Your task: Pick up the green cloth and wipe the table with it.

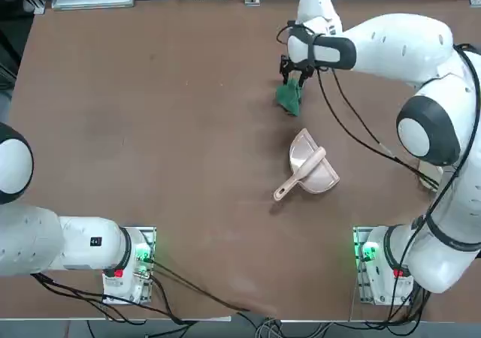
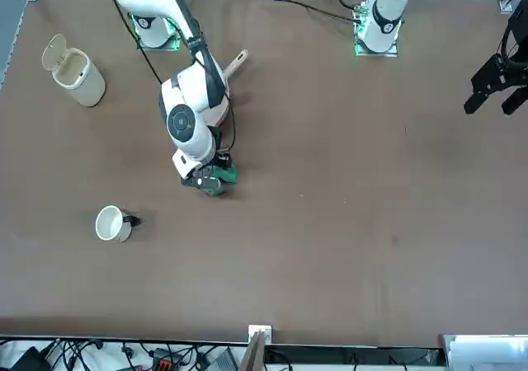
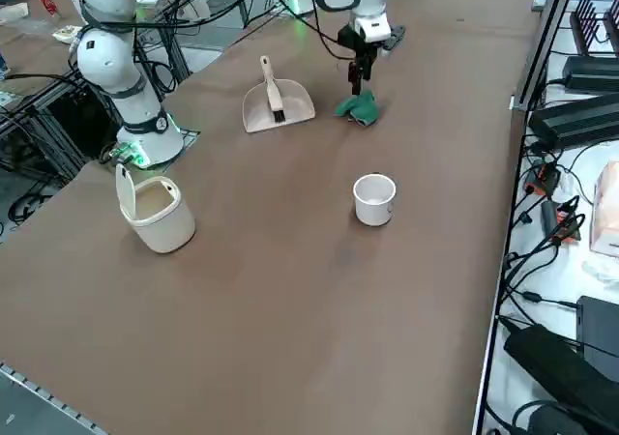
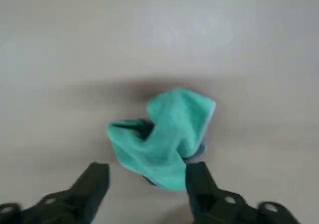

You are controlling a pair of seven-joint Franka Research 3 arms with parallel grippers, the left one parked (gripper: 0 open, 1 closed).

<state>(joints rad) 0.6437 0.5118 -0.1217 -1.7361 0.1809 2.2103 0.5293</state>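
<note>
**A:** Start nearest the right gripper (image 4: 147,181). Why is it placed there?

**B:** It hangs just over the green cloth (image 4: 164,137), which lies crumpled in a heap on the brown table (image 1: 150,128). In the wrist view the two fingers (image 4: 92,184) stand spread apart, with the bunched cloth lying past their tips and partly between them. I see nothing pinched. One finger's tip comes close to the cloth's edge, but I cannot tell whether it touches.

**A:** So is it about to grasp, or has it let go?

**B:** The scene fits both: a spread claw lowering onto the heap to take it, or one that has set the cloth down after wiping. The table shows no mark that settles it.

**A:** What lies farther out?

**B:** Near the claw, toward the arm's base, a beige dustpan (image 1: 314,167) with its brush (image 1: 299,174) laid across it, clear of the cloth. Farther off, a white cup (image 3: 374,199) stands alone, and farthest a small beige bin (image 3: 155,211) with its lid up, both well apart from the claw.
</note>
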